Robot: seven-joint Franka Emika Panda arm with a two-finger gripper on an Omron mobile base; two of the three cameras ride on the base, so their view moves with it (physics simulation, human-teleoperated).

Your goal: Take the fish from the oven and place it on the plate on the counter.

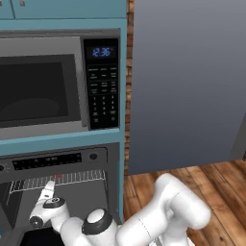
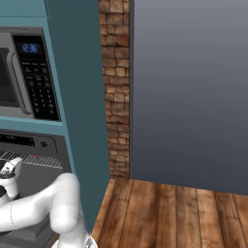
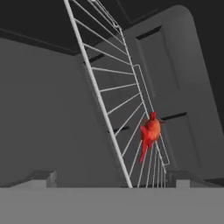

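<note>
fish (image 1: 58, 176) plainly in view of claw (image 1: 49, 185) camera

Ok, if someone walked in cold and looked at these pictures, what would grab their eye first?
Probably the red-orange fish, the one bright thing in the grey oven, lying on the wire rack in the hand view. Next, the white arm reaching into the open oven with its gripper open, close to the rack's front edge. Above sits the microwave with its blue clock.

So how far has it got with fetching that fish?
Done: the oven looks open, its wire rack exposed, and the arm is reaching toward it. In hand: the pincer is open and empty, facing the red-orange fish, which lies on the rack. Left: grasping the fish, lifting it out, carrying it to the plate.
</note>
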